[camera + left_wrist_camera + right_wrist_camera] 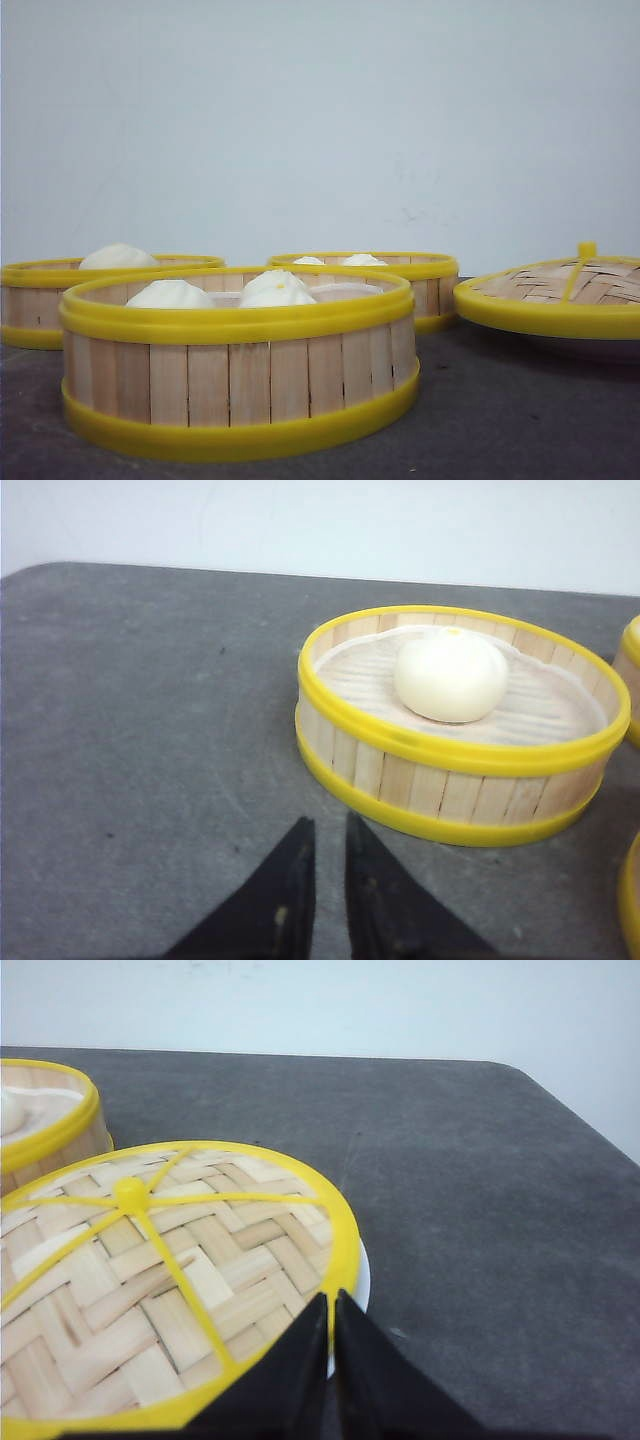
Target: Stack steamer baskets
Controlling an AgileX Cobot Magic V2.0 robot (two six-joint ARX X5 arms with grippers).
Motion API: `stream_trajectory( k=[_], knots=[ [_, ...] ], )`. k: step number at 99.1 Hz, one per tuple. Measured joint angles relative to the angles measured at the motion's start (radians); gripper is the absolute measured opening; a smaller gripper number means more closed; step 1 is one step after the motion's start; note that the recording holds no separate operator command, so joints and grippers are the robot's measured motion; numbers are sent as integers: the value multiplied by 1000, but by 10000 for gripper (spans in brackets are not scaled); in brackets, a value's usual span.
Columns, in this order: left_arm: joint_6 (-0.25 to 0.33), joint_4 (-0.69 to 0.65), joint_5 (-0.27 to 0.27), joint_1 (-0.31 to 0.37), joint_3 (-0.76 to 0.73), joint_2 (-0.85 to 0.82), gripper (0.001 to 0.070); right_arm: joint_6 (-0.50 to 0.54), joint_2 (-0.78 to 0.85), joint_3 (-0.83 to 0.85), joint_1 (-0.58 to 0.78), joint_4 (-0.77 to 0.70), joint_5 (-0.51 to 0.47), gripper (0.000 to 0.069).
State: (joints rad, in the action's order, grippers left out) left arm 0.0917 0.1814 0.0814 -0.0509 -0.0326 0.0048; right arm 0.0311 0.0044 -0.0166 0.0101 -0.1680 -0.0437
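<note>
Three steamer baskets stand apart on the dark table. The nearest steamer basket (pixel 240 375) holds white buns (pixel 275 288). A second basket (pixel 35 300) stands back left and a third basket (pixel 425 285) back right. In the left wrist view, the one-bun basket (pixel 460 780) lies just ahead and to one side of my left gripper (pixel 330 825), whose black fingers stand a narrow slit apart over bare table, holding nothing. My right gripper (pixel 330 1300) hangs shut and empty over the edge of the woven lid (pixel 150 1280). Neither gripper shows in the front view.
The domed woven lid (pixel 560 295) with yellow rim and knob rests on a white plate (pixel 362 1280) at the right. Another basket's rim (pixel 50 1120) shows beyond it. The table's back edge meets a pale wall; its right corner (pixel 520 1070) is rounded.
</note>
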Motion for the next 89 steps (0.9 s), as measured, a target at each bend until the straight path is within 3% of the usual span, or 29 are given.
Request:
stream_trajectory(
  k=[16, 64, 89],
  knots=[
    [81, 0, 0, -2, 0, 0, 28, 87, 0, 0, 0, 0, 0, 5],
    [179, 6, -1, -2, -5, 0, 27, 342, 0, -6, 0, -3, 23, 4],
    [211, 14, -1, -2, -183, 67, 25, 370, 79, -210, 0, -6, 16, 4]
  ],
)
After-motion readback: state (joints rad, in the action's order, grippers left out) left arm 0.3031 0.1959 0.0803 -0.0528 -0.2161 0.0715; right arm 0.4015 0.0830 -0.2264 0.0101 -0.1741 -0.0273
